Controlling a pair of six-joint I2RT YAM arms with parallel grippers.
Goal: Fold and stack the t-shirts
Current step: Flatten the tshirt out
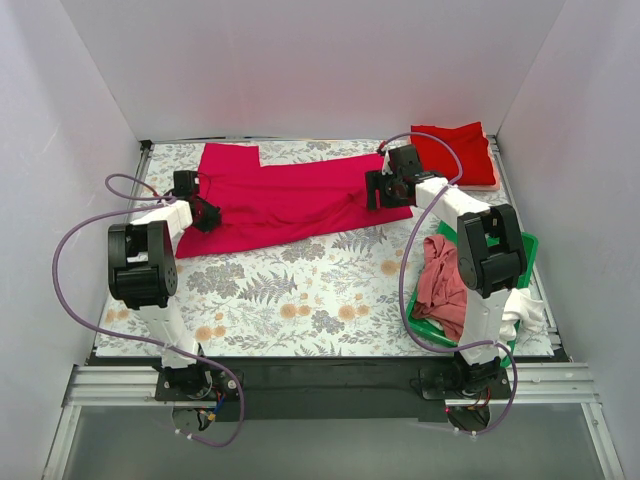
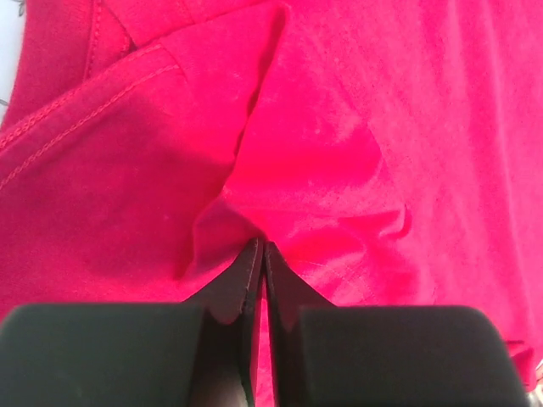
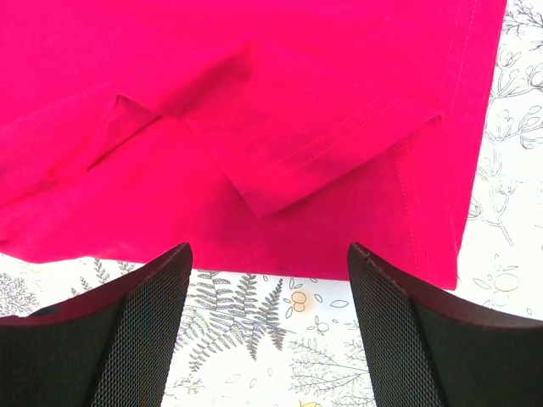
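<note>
Left wrist: jaws apparently on t-shirt (image 2: 365,127)

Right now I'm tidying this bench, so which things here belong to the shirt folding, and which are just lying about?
Job: magenta t-shirt, folded red t-shirt, dusty-pink t-shirt, white t-shirt, green tray.
Lying about: floral tablecloth.

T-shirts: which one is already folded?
The bright red t-shirt at the far right corner, a neat square. The magenta t-shirt lies spread out; the dusty-pink one sits crumpled in the tray.
</note>
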